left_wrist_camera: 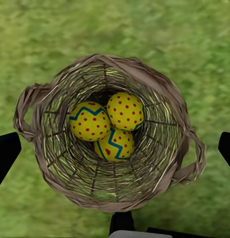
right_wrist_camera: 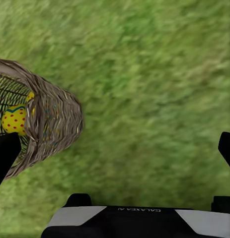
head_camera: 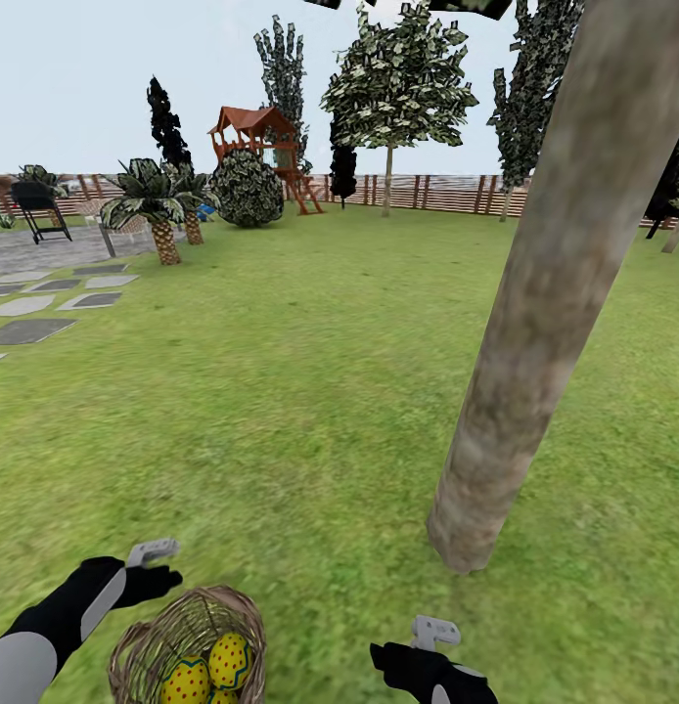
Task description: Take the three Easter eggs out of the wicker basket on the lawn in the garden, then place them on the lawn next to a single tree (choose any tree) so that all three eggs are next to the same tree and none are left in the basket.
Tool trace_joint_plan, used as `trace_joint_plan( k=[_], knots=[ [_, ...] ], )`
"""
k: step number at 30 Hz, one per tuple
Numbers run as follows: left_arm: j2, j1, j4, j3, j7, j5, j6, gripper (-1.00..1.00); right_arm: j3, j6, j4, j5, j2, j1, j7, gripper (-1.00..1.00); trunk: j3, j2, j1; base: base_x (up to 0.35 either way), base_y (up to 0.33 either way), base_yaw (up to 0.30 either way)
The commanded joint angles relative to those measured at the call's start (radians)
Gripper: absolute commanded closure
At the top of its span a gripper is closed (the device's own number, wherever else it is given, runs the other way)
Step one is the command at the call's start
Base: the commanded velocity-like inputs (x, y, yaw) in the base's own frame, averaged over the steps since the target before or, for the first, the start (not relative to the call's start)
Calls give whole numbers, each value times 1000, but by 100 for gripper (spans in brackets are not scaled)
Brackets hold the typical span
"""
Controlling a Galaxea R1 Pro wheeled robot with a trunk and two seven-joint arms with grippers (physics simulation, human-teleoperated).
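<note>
three eggs (left_wrist_camera: 110,126): clustered, touching, in the basket (left_wrist_camera: 55,163) on the lawn (head_camera: 310,391). left gripper (left_wrist_camera: 115,148): above basket, fingers (left_wrist_camera: 5,153) wide apart, empty. right gripper (right_wrist_camera: 115,153): beside basket over grass, fingers wide apart, empty. tree (head_camera: 535,323): trunk near, ahead right.

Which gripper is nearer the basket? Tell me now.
Left. The left gripper hangs just above the basket, looking straight down on the eggs. The right gripper is off to the basket's side, over bare grass.
</note>
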Motion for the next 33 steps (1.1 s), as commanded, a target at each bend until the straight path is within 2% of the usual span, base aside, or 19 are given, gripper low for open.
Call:
trace_joint_plan(
  k=[1, 9, 18, 21, 22, 25, 27, 28, 31, 32, 33],
  knots=[
    [1, -1, -1, -4, -2, 0, -2, -100, 1, 4, -2, -9, 0, -1, -7, -100, -1, -1, 0, 0, 0, 0],
    [0, -1, 34, -5, -4, -2, -38, -100, 3, 4, -2, -9, 0, -1, -6, -100, -1, -1, 0, 0, 0, 0],
    [0, 1, 51, -6, -4, -1, -63, -100, 11, -4, -2, -9, 1, 0, -7, -100, -30, -64, 35, 0, 0, 0],
    [0, 1, 54, -6, -5, -1, -74, -100, 34, -67, -11, -8, 1, 2, -8, -100, -39, -85, 46, 0, 0, 0],
    [0, 1, 55, -7, -5, -1, -78, -100, 55, -101, -26, -7, 0, 6, -9, -100, -42, -92, 50, 0, 0, 0],
    [-1, 1, 55, -11, -5, -1, -83, -100, 86, -130, -73, -6, -2, 21, -12, -100, -52, -113, 62, 0, 0, 0],
    [-1, 1, 56, -19, -4, -1, -85, -100, 106, -142, -148, -5, -2, 44, -15, -100, -58, -127, 69, 0, 0, 0],
    [-1, 1, 56, -29, -4, -1, -86, -100, 115, -130, -211, -3, -2, 57, -15, -100, -61, -134, 73, 0, 0, 0],
    [-2, 1, 56, -40, -4, 0, -87, -100, 142, -62, -309, 0, 0, 67, -17, -100, -70, -155, 85, 0, 0, 0],
    [-2, 1, 56, -45, -3, 0, -88, -100, 179, -4, -366, 2, 2, 71, -23, -100, -74, -162, 88, 0, 0, 0],
    [-2, 1, 56, -46, -3, 0, -88, -100, 201, 21, -390, 3, 2, 72, -31, -100, -77, -169, 92, 0, 0, 0]
  ],
)
